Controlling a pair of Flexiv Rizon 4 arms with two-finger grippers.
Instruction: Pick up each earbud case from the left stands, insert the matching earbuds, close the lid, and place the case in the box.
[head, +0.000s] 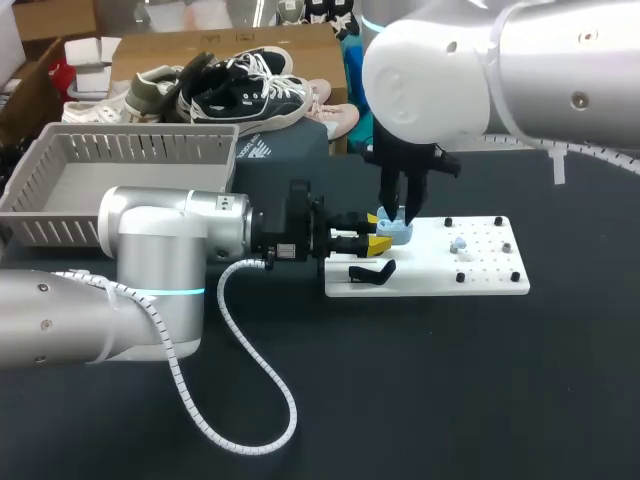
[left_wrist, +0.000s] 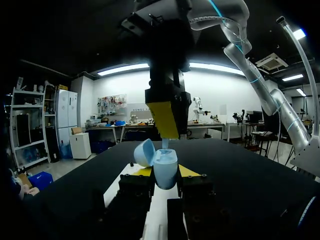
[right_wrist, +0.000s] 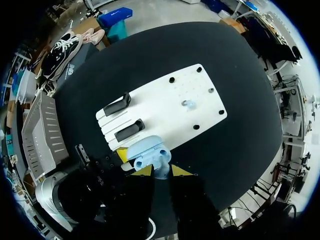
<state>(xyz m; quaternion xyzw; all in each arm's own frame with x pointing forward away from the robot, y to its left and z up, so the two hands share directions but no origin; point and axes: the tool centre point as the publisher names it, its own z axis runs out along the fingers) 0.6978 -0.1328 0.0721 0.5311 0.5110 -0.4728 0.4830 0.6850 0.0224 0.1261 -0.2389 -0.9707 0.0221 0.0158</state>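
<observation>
My left gripper (head: 378, 234) is clamped on the open case (left_wrist: 165, 169) at the white board's (head: 480, 272) ten o'clock; my right gripper (head: 398, 212), coming from twelve, seems pinched on an earbud (left_wrist: 165, 144) just above it; pushing off-centre could jam the earbud or twist the case loose.

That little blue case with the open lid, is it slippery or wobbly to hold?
Probably slippery: the blue case looks smooth and rounded where the left hand pinches it. Likely light, being small. Its open lid hangs to one side, so a bump might swing it.
</observation>
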